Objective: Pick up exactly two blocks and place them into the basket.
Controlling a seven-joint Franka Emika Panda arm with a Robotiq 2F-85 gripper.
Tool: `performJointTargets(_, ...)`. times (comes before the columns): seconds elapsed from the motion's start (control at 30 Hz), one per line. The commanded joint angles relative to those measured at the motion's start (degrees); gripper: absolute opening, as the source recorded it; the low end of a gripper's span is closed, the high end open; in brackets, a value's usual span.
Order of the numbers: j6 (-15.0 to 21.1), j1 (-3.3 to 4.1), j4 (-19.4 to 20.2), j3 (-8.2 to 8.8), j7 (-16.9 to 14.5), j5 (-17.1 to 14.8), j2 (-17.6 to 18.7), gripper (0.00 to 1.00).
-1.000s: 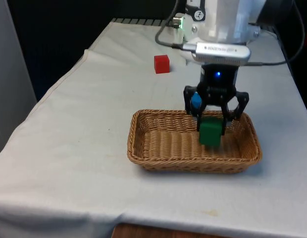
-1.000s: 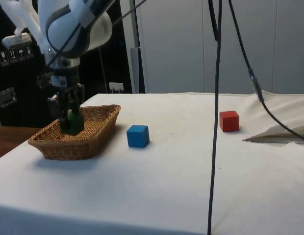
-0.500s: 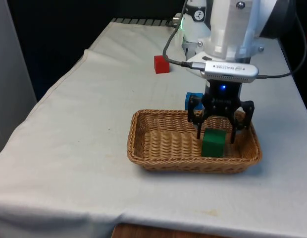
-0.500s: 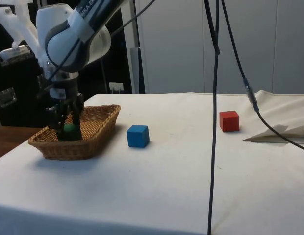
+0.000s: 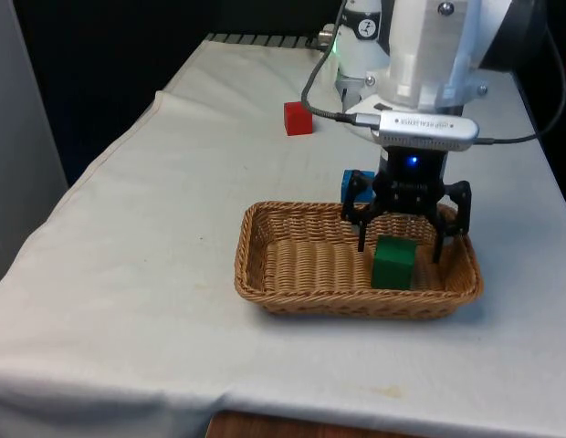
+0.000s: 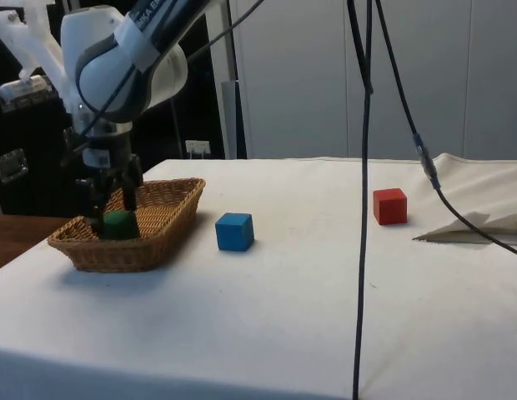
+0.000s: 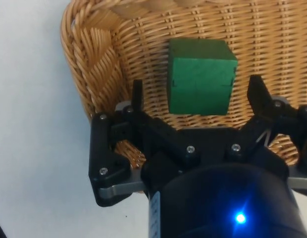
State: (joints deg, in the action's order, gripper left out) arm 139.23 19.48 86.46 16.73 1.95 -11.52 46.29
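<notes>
Released a second ago, the green block (image 5: 393, 262) now rests on the basket (image 5: 292, 297) floor, and the gripper (image 5: 401, 248) is still low over it. Its fingers (image 7: 137, 96) are spread wide, one on either side of the block and clear of it. In the front view the block sits toward the basket's right end, by the near wall. A blue block (image 5: 355, 183) lies on the white-clothed desk (image 5: 155, 237) just beyond the basket's far rim, partly hidden by the gripper. A red block (image 5: 298, 118) stands well apart, farther back and to the front view's left, alone on the cloth.
</notes>
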Motion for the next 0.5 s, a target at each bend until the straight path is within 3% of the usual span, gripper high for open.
performJointTargets(0.0,-0.6,0.29,0.7,0.23,0.0,0.2,-1.1,1.00)
performJointTargets(0.23,-1.9,0.86,3.3,0.63,0.6,1.9,-4.9,1.00)
performJointTargets(0.27,-2.1,0.40,2.3,0.17,0.2,1.5,-4.0,1.00)
performJointTargets(0.3,-2.0,0.97,3.9,0.63,0.7,2.2,-5.6,1.00)
performJointTargets(0.47,-2.1,1.43,7.8,0.63,1.1,3.7,-9.6,1.00)
